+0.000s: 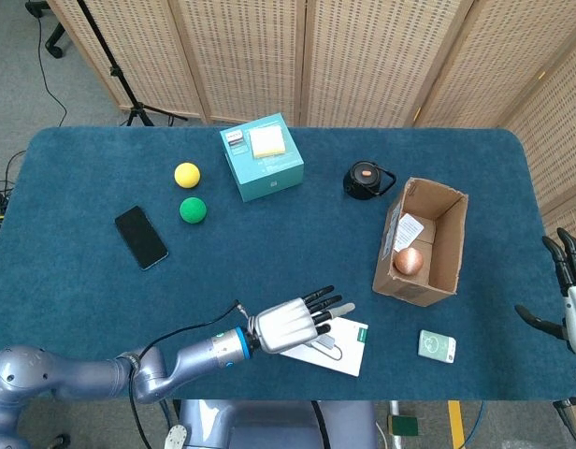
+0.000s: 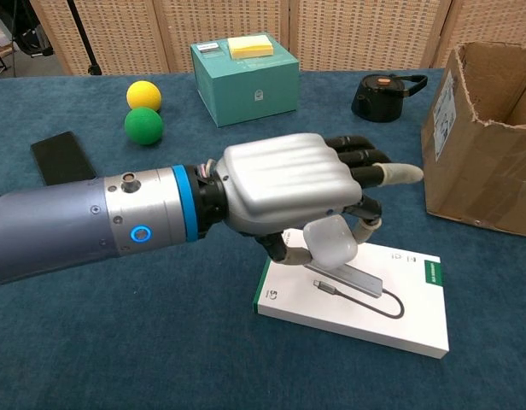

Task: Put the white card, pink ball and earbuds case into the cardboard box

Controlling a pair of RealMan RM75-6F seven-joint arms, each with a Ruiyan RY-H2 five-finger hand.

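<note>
My left hand (image 1: pixel 293 323) hovers over the left end of a white adapter package (image 1: pixel 339 344), fingers pointing right toward the cardboard box (image 1: pixel 446 245). In the chest view this left hand (image 2: pixel 284 192) pinches the white earbuds case (image 2: pixel 330 242) between thumb and a finger, just above the package (image 2: pixel 382 307). The open-topped box (image 2: pixel 483 145) holds the pink ball (image 1: pixel 409 261); a white slip (image 1: pixel 410 227) shows on its inner wall. A small pale card (image 1: pixel 437 346) lies on the table in front of the box. My right hand (image 1: pixel 569 292) hangs at the right edge, fingers apart, holding nothing.
At the back stand a teal box (image 1: pixel 262 156) with a yellow pad on top and a black round object (image 1: pixel 367 180). A yellow ball (image 1: pixel 186 174), a green ball (image 1: pixel 193 210) and a black phone (image 1: pixel 141 237) lie at the left.
</note>
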